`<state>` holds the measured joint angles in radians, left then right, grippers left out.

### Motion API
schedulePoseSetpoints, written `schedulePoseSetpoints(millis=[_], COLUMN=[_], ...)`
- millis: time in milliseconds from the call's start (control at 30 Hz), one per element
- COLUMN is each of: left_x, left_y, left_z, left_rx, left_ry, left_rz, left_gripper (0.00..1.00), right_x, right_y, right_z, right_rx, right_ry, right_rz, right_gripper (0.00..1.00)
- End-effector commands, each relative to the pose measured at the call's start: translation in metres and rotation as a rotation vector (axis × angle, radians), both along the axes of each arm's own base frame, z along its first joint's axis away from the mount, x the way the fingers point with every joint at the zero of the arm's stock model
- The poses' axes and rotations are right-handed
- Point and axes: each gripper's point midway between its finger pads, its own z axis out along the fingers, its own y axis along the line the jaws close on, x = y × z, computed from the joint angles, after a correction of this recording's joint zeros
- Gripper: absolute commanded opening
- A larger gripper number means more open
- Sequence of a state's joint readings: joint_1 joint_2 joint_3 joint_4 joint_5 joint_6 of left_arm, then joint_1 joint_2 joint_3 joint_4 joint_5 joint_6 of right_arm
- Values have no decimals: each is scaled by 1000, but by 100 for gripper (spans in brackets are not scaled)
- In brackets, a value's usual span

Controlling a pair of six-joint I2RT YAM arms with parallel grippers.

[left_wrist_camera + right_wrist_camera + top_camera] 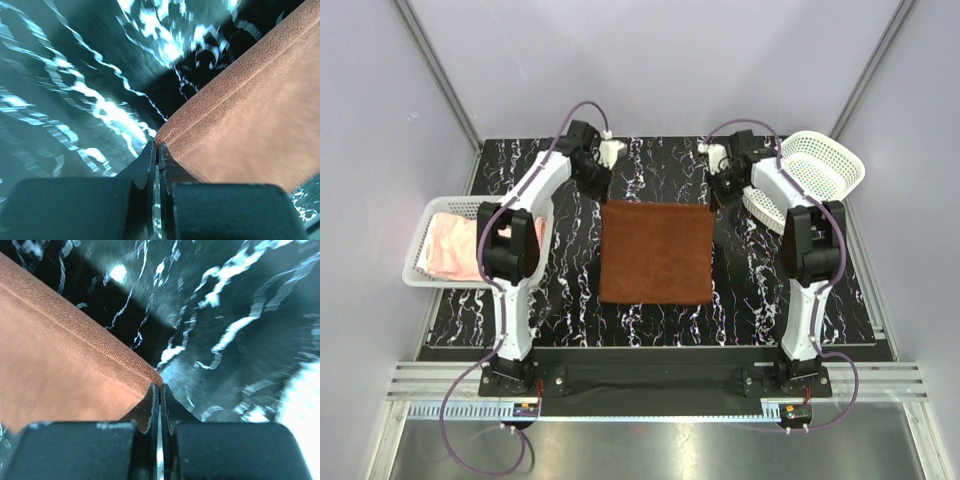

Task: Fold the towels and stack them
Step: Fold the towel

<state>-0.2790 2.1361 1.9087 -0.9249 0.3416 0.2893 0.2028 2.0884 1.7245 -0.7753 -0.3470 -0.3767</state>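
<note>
Currently the brown towel (655,250) (250,115) (60,365) is held up by its far corners over the middle of the table (570,300), between the two arms. The left gripper (600,190) (157,150) is pinching its far left corner, jaws closed tight on the hem, and the right gripper (718,195) (161,390) is likewise clamping the far right corner, jaws pressed together on the cloth edge. Off to the left the pink towel (450,245) is sitting crumpled in the left basket (420,275) at the table's edge, while the right basket (830,165) is leaning tilted at the far right, well apart from the brown towel.
</note>
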Motion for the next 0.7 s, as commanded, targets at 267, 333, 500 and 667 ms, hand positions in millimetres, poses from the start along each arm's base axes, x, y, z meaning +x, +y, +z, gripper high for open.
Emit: schedulePoseSetpoints(millis=[267, 333, 500, 667], left_x=[12, 6, -18, -61], left_y=[25, 26, 23, 17], left_z=[177, 198, 224, 236], left_rx=[-18, -34, -45, -39], left_ry=[-458, -505, -543, -536], left_rz=[115, 120, 98, 62], left_gripper=[0, 0, 0, 0], right_x=[30, 24, -1, -56], right_y=[-23, -25, -25, -15], right_z=[195, 214, 243, 267], right_rx=[-9, -2, 42, 113], right_ry=[-510, -547, -584, -601], right_rz=[-126, -132, -132, -114], right_gripper=[0, 0, 0, 0])
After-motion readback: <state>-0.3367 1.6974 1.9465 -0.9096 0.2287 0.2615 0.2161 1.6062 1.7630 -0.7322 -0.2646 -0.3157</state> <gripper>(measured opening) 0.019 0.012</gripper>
